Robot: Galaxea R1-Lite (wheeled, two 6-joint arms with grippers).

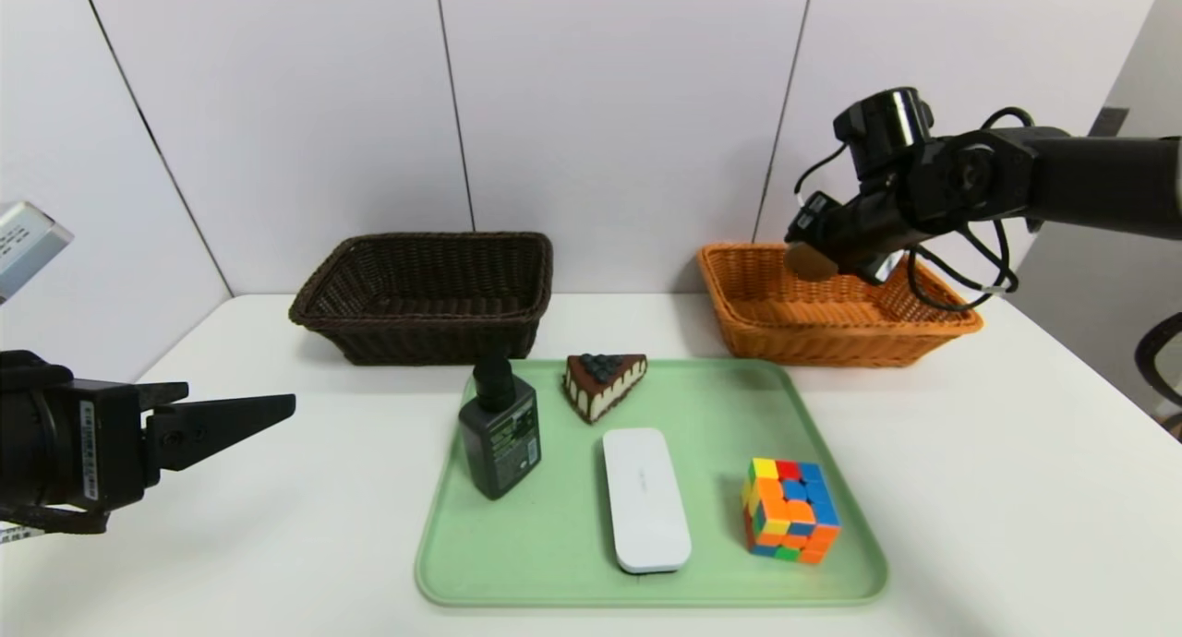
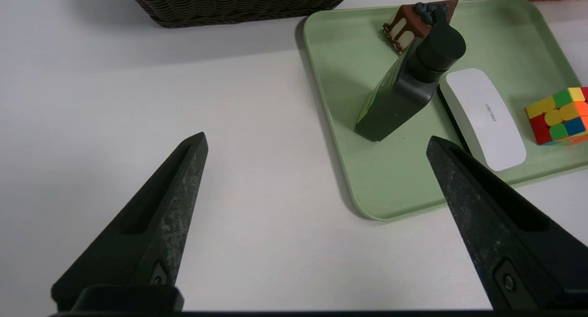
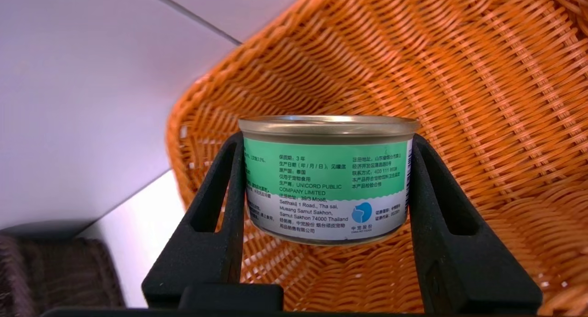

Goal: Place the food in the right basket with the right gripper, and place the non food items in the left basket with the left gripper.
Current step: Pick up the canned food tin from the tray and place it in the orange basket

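Right gripper (image 3: 324, 188) raised over the orange basket (image 1: 836, 309) at the far right of the tabletop (image 1: 1016, 489), fingers (image 3: 220, 202) pinching a can (image 3: 326, 179) by its sides. Can held clear of the weave, over the basket's left part, green-and-white label facing the wrist camera, metal rim on top. In the head view, can (image 1: 811, 261) showing only as a tan disc under the black wrist.

Left gripper (image 2: 317, 147) low over the near left of the tabletop, left of the tray (image 1: 554, 545), fingers (image 2: 170, 202) spread wide, holding nothing. Dark basket (image 1: 425, 295) at the far left, just beyond the tray's far-left corner.

On the green tray, between the two arms:
- Black bottle (image 1: 500, 426) upright at the left edge, cap on.
- Cake slice (image 1: 603, 384) at the far side, just right of the bottle, blueberries on top.
- White case (image 1: 645, 498) lying flat in the middle, long side running near to far.
- Cube (image 1: 790, 510) with mixed colours at the near right, apart from the case.

Nothing visible inside either basket apart from the can hanging above the orange one.
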